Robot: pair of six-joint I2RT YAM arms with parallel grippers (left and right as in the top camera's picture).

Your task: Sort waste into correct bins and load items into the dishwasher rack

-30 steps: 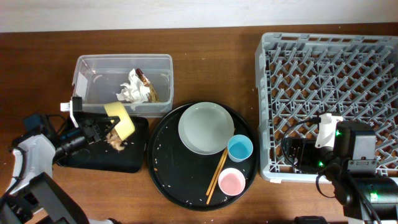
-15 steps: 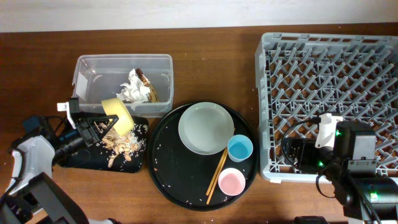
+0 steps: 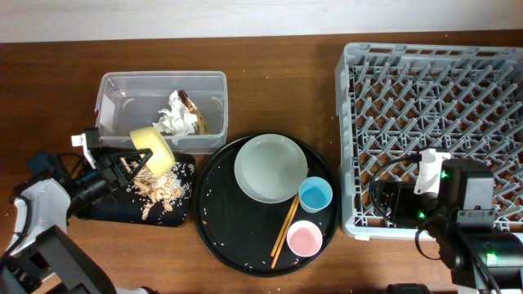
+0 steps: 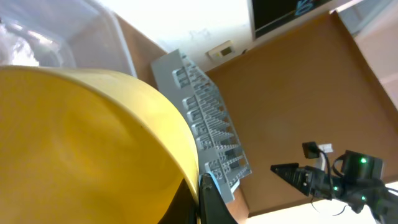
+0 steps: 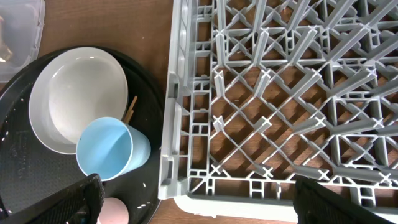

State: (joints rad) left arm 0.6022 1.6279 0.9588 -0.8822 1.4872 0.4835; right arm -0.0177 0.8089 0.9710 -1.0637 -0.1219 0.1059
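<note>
Left gripper (image 3: 131,166) holds the yellow bowl (image 3: 155,149) tilted over the black tray (image 3: 167,216).
Its 2 fingers clamp the bowl's rim; food scraps (image 3: 159,189) lie scattered on that tray. Just behind, the clear tub (image 3: 122,88) holds tissues (image 3: 173,121) and a wrapper (image 3: 194,110). The plate (image 3: 270,167), blue cup (image 3: 315,194), pink cup (image 3: 304,238) and chopsticks (image 3: 284,230) sit on the round black tray (image 3: 229,237). The right gripper (image 5: 199,202), fingers spread wide and empty, hovers over the dishwasher rack (image 3: 433,98) edge.

No legible text anywhere; blue marks on dark screen (image 4: 280,15) unreadable.
</note>
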